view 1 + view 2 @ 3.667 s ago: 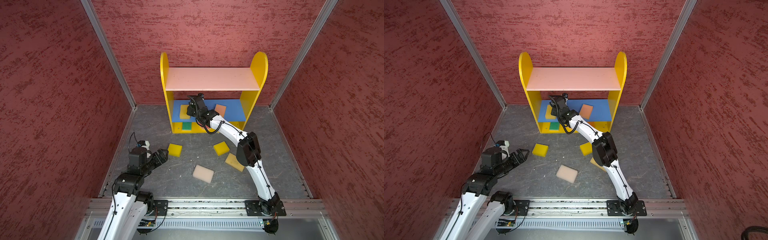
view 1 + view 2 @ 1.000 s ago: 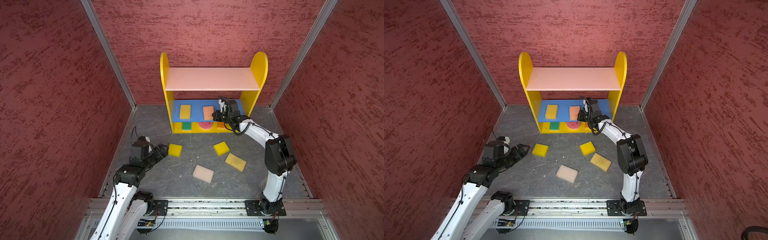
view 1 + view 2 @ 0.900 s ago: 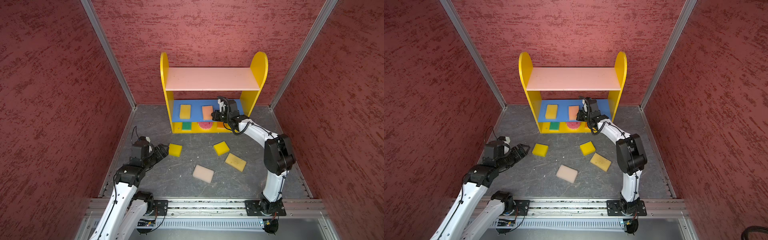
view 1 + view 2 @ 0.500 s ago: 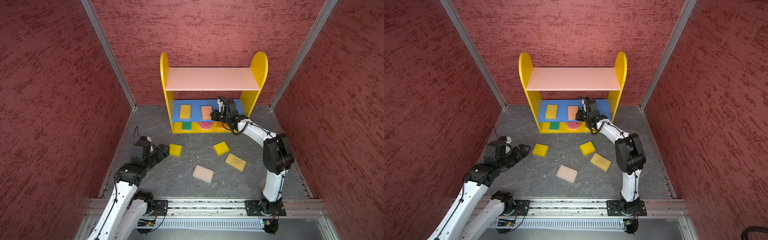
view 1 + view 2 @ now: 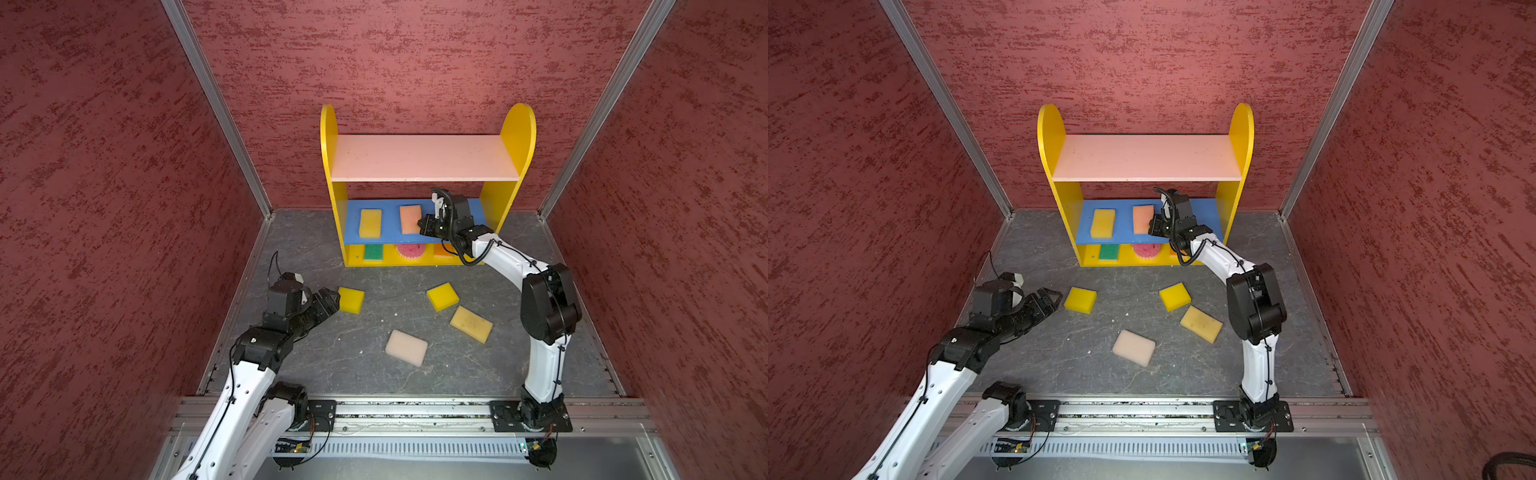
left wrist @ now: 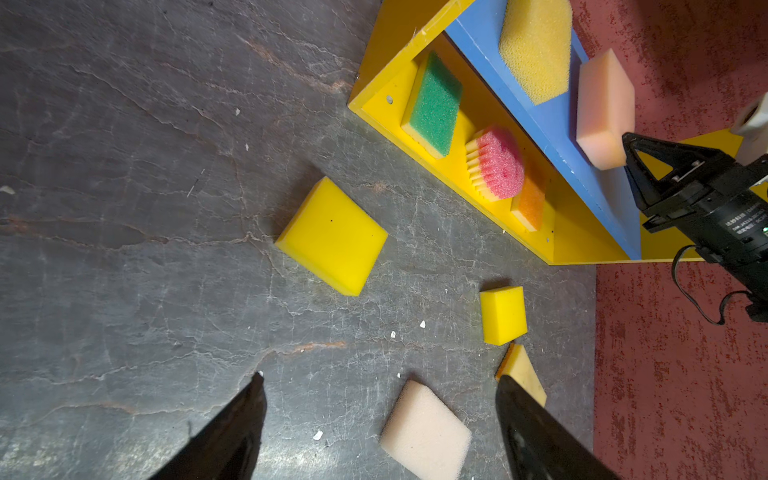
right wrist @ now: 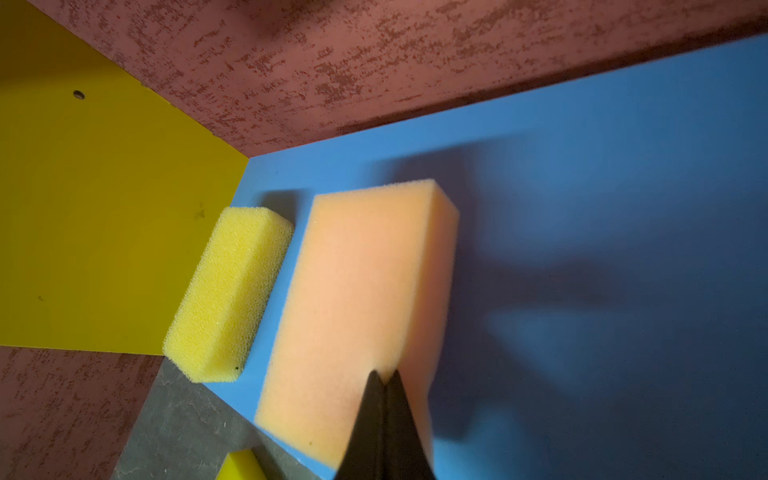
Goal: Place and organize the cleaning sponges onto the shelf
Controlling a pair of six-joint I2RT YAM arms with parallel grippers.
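The shelf (image 5: 424, 158) stands at the back wall. On its blue board lie a golden sponge (image 5: 370, 223) and a peach sponge (image 5: 410, 219). My right gripper (image 5: 422, 226) is shut, its tips (image 7: 385, 376) pressed against the peach sponge's (image 7: 357, 291) edge. On the bottom board sit a green sponge (image 5: 373, 252), a round pink one (image 5: 411, 250) and an orange one (image 5: 444, 249). On the floor lie two yellow sponges (image 5: 351, 300) (image 5: 443, 296), a tan one (image 5: 471, 324) and a cream one (image 5: 406, 348). My left gripper (image 5: 330, 300) hangs open, empty, just left of the nearer yellow sponge (image 6: 332, 237).
Red textured walls close in the grey floor (image 5: 374, 374) on three sides. A metal rail (image 5: 415, 409) with both arm bases runs along the front. The pink top board and the right part of the blue board (image 7: 623, 208) are bare.
The right gripper has crossed from the golden sponge to the peach sponge, which now lies straight and further left. Over the last second the left gripper has crept towards the yellow sponge.
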